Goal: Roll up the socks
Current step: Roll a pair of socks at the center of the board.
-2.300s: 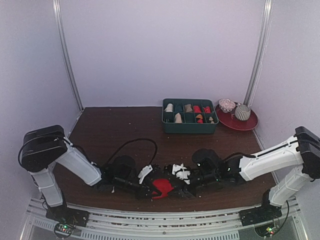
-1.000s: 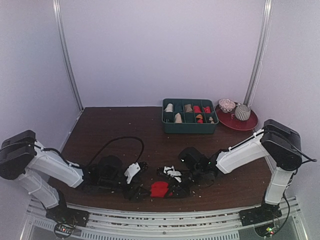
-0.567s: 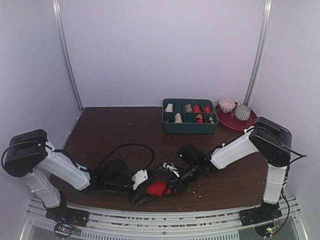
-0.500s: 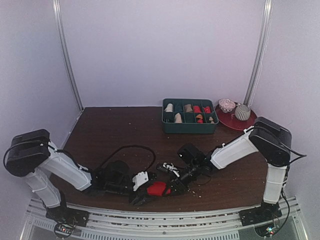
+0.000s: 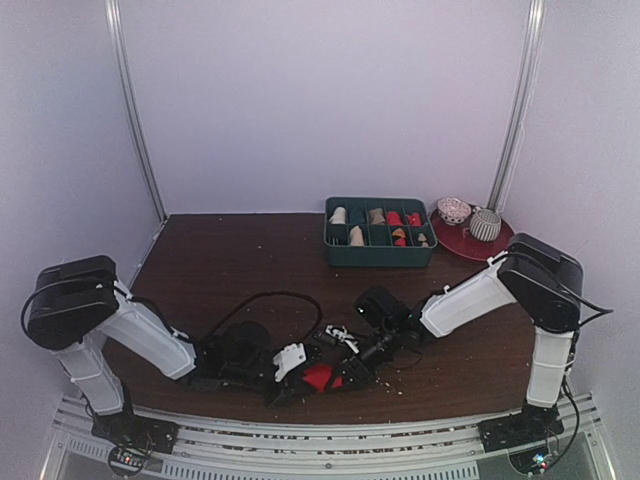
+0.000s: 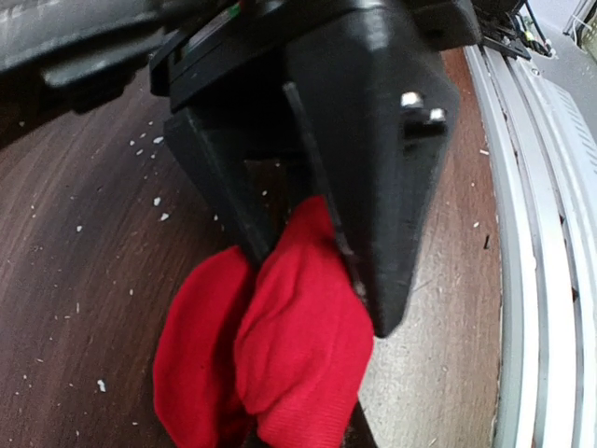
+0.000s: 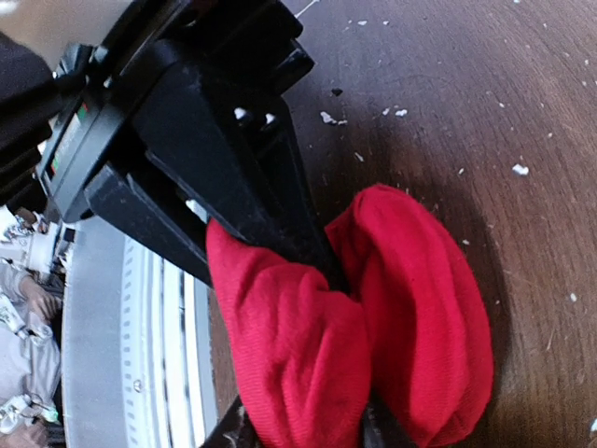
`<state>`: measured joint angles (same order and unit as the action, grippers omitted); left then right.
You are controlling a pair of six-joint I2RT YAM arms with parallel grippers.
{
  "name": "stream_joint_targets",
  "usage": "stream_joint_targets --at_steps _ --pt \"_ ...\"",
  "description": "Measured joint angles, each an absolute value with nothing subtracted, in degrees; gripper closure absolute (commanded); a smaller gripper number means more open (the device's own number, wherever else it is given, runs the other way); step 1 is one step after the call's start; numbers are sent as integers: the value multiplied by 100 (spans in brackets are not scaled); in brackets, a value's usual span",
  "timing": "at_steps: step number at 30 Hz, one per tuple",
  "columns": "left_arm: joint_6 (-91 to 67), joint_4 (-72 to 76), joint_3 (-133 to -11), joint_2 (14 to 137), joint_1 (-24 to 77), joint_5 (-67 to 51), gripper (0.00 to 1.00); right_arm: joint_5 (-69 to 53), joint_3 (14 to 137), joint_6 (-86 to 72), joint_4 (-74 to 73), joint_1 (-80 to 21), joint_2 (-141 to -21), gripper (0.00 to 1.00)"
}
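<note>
Red sock (image 6: 280, 364) sits bunched — pinched by left gripper (image 6: 317, 285) and right gripper (image 7: 270, 271)

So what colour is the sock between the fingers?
The sock is plain bright red, and it shows best in the left wrist view.

Both arms are stretched low and inward, and the left gripper (image 5: 289, 380) and the right gripper (image 5: 345, 372) are each clamped onto the red sock (image 5: 318, 376).

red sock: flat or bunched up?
Bunched. The red sock bulges in two folded lobes, pinched between the fingers of the left tool and of the right tool.
</note>
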<state>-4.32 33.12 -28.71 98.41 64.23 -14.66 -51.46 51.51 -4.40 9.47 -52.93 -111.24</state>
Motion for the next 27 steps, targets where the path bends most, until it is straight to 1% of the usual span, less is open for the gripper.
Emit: stream_joint_targets --at_steps 1,5,11,16,21,27 --pt "-471 3299 -2886 9852 6423 -1481 100 -5146 5146 -456 956 -5293 -11104 57" --pt "-810 3234 -3111 10033 6418 -1586 100 -4720 4882 -506 974 -5323 -10676 55" --pt "-1409 3028 -3520 10381 6359 -1903 100 -3391 4021 -403 947 -5389 -9358 51" --pt "-1785 3015 -3632 10534 6213 -2309 100 -2357 3721 344 1160 -5789 -8425 50" --pt "-1949 3081 -3719 10676 6134 -2622 100 -1968 3704 1063 1380 -6125 -8420 50" --pt "-1986 3138 -3730 10761 6117 -2790 100 -1743 3741 1505 1369 -6189 -8997 50"
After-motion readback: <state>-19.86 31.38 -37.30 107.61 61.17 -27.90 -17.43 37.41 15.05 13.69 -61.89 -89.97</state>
